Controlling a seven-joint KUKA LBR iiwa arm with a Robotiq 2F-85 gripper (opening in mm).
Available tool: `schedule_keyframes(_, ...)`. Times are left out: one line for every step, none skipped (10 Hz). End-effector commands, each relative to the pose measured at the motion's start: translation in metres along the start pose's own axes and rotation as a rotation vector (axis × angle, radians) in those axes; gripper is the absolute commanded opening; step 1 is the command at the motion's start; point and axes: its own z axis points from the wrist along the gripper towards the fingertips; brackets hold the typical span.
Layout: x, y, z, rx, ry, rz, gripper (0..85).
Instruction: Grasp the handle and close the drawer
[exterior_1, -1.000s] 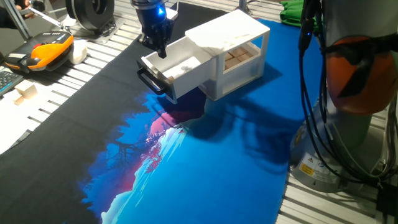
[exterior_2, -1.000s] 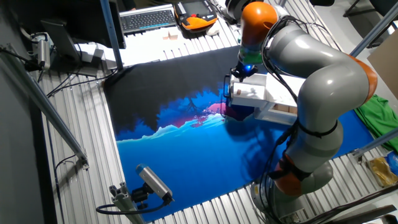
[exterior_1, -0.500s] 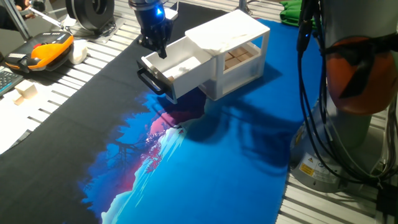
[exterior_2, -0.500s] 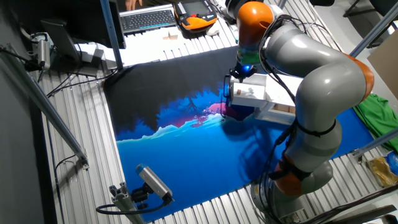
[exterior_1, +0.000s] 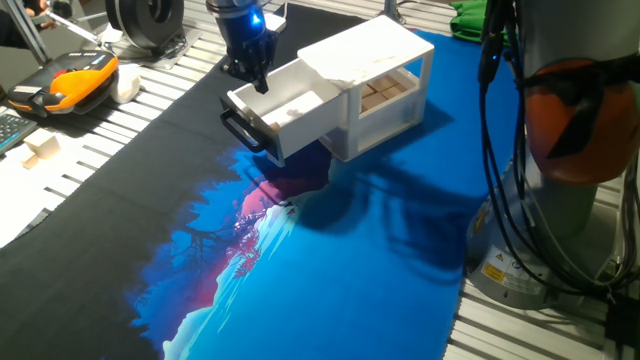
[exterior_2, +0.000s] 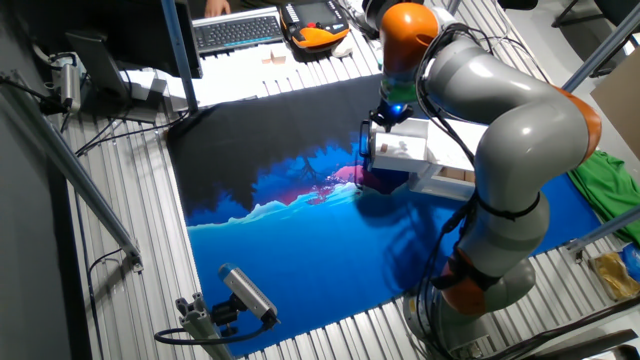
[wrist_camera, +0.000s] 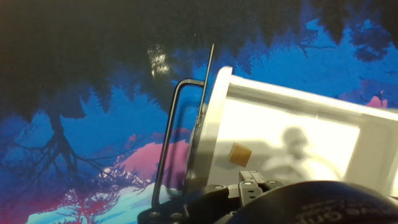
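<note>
The white drawer (exterior_1: 285, 108) stands pulled out below my hand (exterior_1: 252, 72), its black handle (exterior_1: 240, 132) just ahead. My hand hovers over its rim; its fingers are hidden, so I cannot tell their opening.

A white drawer (exterior_1: 285, 105) with a black handle (exterior_1: 240, 133) sits in a white cabinet (exterior_1: 375, 70) on a mat (exterior_1: 330, 260) printed with black tree silhouettes over blue, pink and pale cyan, beside a black gripper (exterior_1: 250, 72).

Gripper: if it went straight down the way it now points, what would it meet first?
Probably the open drawer, near its front edge, rather than the handle; the gripper hangs above its interior. Depth is unclear.
</note>
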Motion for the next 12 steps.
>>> schedule_keyframes(-0.0002, 0.0, -0.0002, -0.001, -0.001, 0.0, 0.0)
schedule_keyframes(-0.0002, 0.0, -0.0002, -0.005, 0.002, 0.0, 0.0)
schedule_keyframes(-0.0002, 0.0, -0.0002, -0.01, 0.003, -0.002, 0.0)
schedule_keyframes(-0.0002, 0.0, -0.0002, -0.016, 0.004, -0.003, 0.0)
schedule_keyframes(-0.0002, 0.0, -0.0002, -0.014, 0.004, -0.011, 0.0)
schedule_keyframes(-0.0002, 0.0, -0.0002, -0.012, 0.001, -0.014, 0.0)
schedule_keyframes(-0.0002, 0.0, -0.0002, -0.011, -0.003, -0.012, 0.0)
schedule_keyframes(-0.0002, 0.0, -0.0002, -0.011, -0.003, -0.012, 0.0)
schedule_keyframes(-0.0002, 0.0, -0.0002, -0.017, -0.003, -0.009, 0.0)
schedule_keyframes(-0.0002, 0.0, -0.0002, -0.013, -0.004, -0.007, 0.0)
schedule_keyframes(-0.0002, 0.0, -0.0002, -0.007, -0.004, -0.007, 0.0)
schedule_keyframes(-0.0002, 0.0, -0.0002, -0.002, 0.003, -0.013, 0.0)
